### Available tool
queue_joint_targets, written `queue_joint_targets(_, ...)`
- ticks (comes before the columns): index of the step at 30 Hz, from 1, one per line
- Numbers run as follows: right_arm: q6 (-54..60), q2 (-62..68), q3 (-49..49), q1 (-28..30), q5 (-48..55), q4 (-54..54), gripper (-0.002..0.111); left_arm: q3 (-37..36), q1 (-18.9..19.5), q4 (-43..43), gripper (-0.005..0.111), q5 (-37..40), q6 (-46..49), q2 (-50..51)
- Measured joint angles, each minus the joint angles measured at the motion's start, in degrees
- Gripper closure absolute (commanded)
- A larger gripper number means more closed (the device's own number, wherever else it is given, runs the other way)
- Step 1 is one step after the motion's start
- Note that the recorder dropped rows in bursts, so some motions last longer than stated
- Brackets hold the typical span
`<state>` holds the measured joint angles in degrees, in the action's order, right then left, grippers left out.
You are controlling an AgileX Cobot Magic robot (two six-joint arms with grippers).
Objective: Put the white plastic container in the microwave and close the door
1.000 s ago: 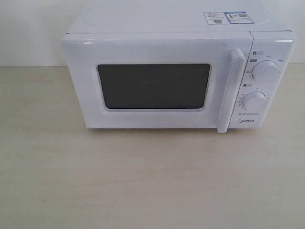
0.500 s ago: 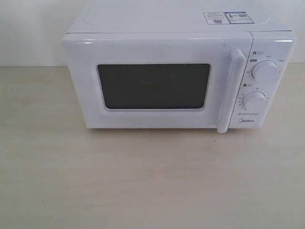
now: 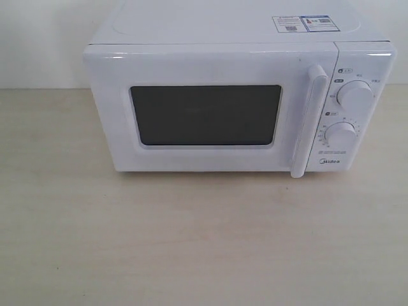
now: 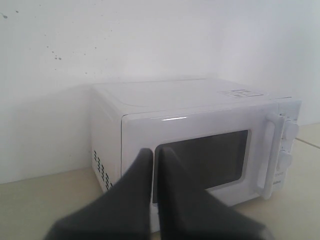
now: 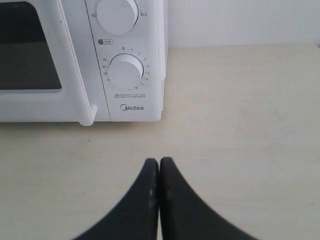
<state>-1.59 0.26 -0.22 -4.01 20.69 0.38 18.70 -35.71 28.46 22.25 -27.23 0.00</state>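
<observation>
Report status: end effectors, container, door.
Right end effector shut, left end effector near-shut, both empty. Door closed on microwave. White plastic container not in view. Nothing blocking door.

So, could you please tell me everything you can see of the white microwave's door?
The wide white door looks like glossy plastic, with a dark rectangular window and a vertical white bar handle at its right edge in the exterior view, beside two round dials. It is shut, flush with the boxy white microwave standing upright on the pale wooden table. Nothing touches it.
</observation>
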Motion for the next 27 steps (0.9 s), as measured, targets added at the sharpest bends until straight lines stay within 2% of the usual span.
queue_joint_targets(23,-0.11,0.0,0.0,0.0,0.0,0.0,0.109,0.0,0.0,0.0,0.102,0.0,0.0,0.0)
queue_joint_targets(27,-0.11,0.0,0.0,0.0,0.0,0.11,0.109,0.0,2.6,0.0,0.102,0.0,0.0,0.0)
